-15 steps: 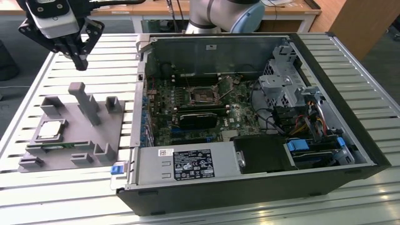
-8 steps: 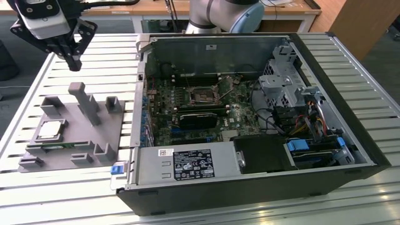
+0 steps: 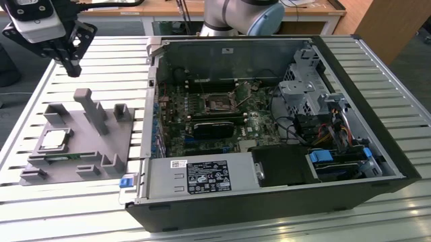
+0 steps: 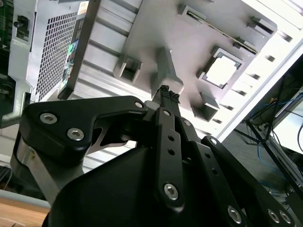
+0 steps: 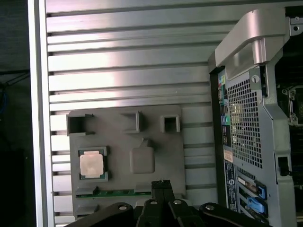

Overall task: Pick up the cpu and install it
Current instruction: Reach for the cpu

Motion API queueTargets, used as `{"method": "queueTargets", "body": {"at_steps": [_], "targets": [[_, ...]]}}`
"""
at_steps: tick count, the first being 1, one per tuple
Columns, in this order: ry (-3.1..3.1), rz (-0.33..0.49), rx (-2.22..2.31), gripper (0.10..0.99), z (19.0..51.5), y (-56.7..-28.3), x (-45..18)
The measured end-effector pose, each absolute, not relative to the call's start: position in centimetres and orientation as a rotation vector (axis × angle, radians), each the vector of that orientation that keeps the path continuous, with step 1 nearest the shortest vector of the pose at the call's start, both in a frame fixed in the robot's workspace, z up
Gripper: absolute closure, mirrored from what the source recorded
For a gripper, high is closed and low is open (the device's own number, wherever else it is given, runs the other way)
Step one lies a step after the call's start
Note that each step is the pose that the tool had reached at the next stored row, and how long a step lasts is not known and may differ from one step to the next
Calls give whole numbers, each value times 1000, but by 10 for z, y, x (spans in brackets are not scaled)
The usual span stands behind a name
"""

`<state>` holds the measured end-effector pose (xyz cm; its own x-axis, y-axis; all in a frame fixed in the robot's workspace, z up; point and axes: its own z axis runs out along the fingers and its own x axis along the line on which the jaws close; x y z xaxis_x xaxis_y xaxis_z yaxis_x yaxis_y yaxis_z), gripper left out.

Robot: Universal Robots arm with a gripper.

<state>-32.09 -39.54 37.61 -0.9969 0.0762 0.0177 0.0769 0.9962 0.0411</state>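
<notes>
Only one cpu; one gripper, fingers together

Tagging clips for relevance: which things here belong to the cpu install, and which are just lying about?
Job: cpu, in the grey holder; motherboard socket; end effector, shut and empty, near the holder.
Just there: green memory strip; power supply; drive cage; slatted table.

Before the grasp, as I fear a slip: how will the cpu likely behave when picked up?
Probably stiff: the cpu looks like a flat metal-topped square. Its shiny top may be slippery. It lies flat in a pocket of the grey holder, so rolling or tipping seems unlikely.
</notes>
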Motion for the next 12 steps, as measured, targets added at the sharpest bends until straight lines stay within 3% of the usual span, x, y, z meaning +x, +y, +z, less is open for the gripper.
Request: {"method": "queueTargets", "body": {"at_steps": [12], "targets": [[-3120,-65,-120,980,375,-395,-341]]}}
